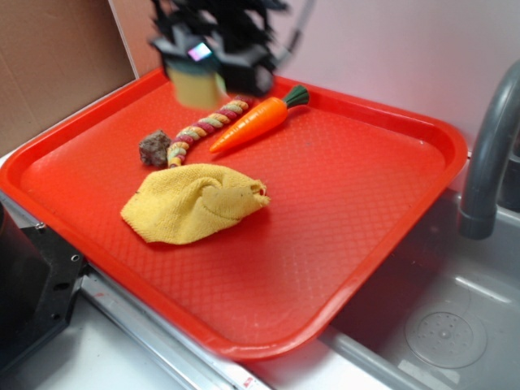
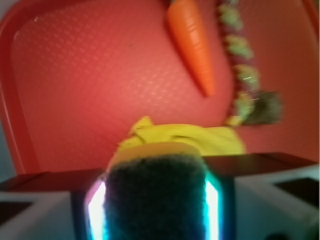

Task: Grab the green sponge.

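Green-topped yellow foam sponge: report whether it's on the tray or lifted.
Lifted. The green-topped yellow foam sponge is clamped in the claw, hanging above the red plastic tray.

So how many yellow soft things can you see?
2. The yellow cloth lies crumpled on the red tray, near its front left. The green sponge, with its yellow foam base, is held in the gripper above the tray's back edge. None seem hidden.

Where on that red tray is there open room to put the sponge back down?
The tray's whole right half is bare, from the carrot and the yellow cloth across to the rim beside the sink. The left rear is crowded: brown lump, braided rope and carrot lie close together there, under the gripper holding the green sponge.
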`<state>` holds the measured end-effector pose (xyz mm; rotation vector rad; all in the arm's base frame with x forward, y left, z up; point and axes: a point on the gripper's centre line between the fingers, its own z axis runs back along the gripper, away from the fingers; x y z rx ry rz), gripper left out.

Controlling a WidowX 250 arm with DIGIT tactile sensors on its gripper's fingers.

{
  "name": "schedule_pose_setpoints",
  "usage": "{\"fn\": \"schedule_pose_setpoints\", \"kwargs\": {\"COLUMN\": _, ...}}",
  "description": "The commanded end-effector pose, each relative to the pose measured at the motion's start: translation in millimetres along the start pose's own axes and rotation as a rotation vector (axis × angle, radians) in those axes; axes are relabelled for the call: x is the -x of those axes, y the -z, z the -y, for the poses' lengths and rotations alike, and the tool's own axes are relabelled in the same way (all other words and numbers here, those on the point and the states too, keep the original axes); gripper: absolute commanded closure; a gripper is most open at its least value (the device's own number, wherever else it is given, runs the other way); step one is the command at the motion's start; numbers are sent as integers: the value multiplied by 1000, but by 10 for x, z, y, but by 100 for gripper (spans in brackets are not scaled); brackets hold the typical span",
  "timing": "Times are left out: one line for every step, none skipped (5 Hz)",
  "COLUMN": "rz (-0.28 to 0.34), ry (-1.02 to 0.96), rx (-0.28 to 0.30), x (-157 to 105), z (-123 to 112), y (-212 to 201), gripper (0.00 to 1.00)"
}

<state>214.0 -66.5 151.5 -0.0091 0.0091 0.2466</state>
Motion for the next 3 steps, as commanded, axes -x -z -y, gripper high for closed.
{"fn": "schedule_pose_setpoints", "kwargs": {"rz": 131, "ry": -50, "rx": 59, "x": 37, "z": -322, "y": -428, "gripper": 100}}
{"fn": "schedule_pose_setpoints", "kwargs": {"rz": 142, "ry": -65, "rx": 96, "x": 118, "z": -489, "y": -445, "gripper": 100}}
{"fn": "schedule_pose_setpoints", "kwargs": {"rz": 139, "ry": -141, "rx": 84, "x": 139, "z": -488, "y": -384, "gripper": 100}}
